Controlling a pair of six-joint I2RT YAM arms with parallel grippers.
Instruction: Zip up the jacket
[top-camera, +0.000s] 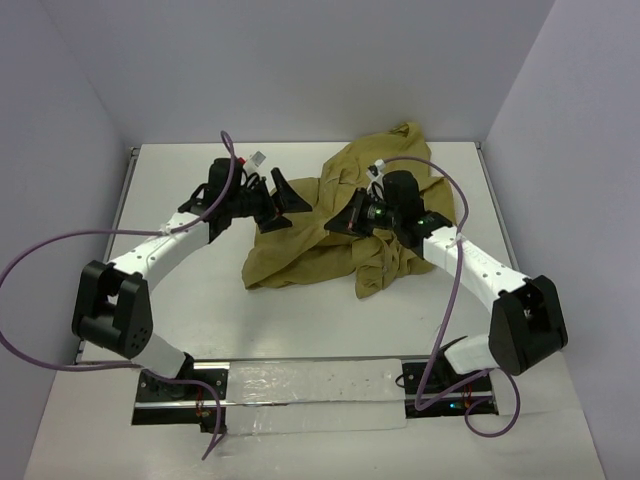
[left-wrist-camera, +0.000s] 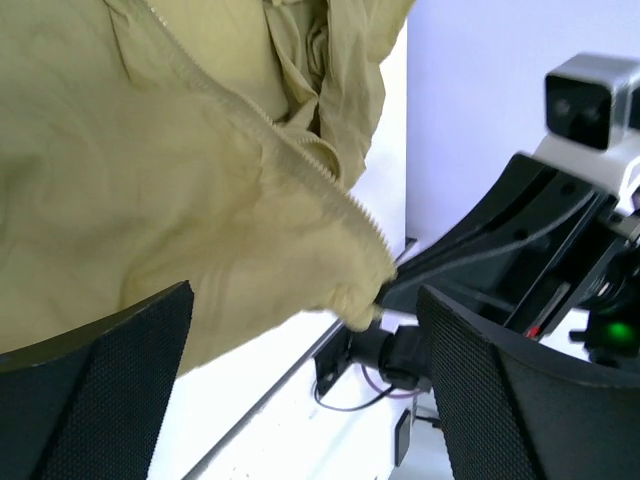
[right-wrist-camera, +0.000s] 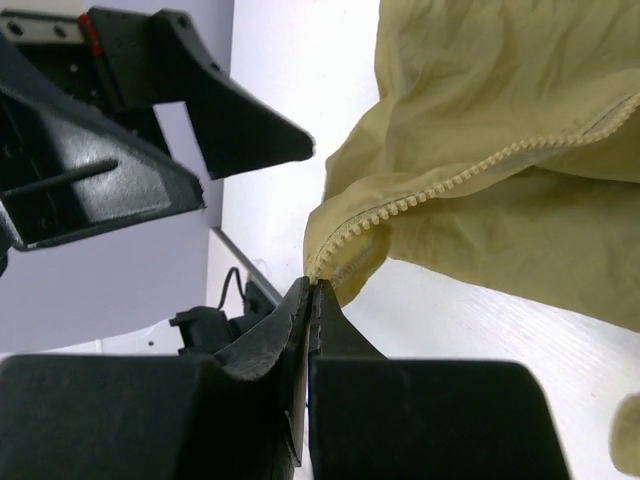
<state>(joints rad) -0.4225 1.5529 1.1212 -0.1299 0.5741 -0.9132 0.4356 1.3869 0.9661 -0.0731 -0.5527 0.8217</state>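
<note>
The olive-tan jacket lies crumpled on the white table, right of centre. My right gripper is shut on the jacket's lifted corner, at the end of the zipper teeth; the pinch shows at the fingertips. My left gripper stands open just left of that corner, with nothing between its fingers. In the left wrist view the jacket and its zipper teeth hang ahead of the wide-apart pads, and the held corner meets the right gripper's tip. The zipper slider is not visible.
The white table is walled on three sides, with a raised rail along its near edge. Purple cables loop off both arms. The left arm's open fingers sit close in front of the right gripper.
</note>
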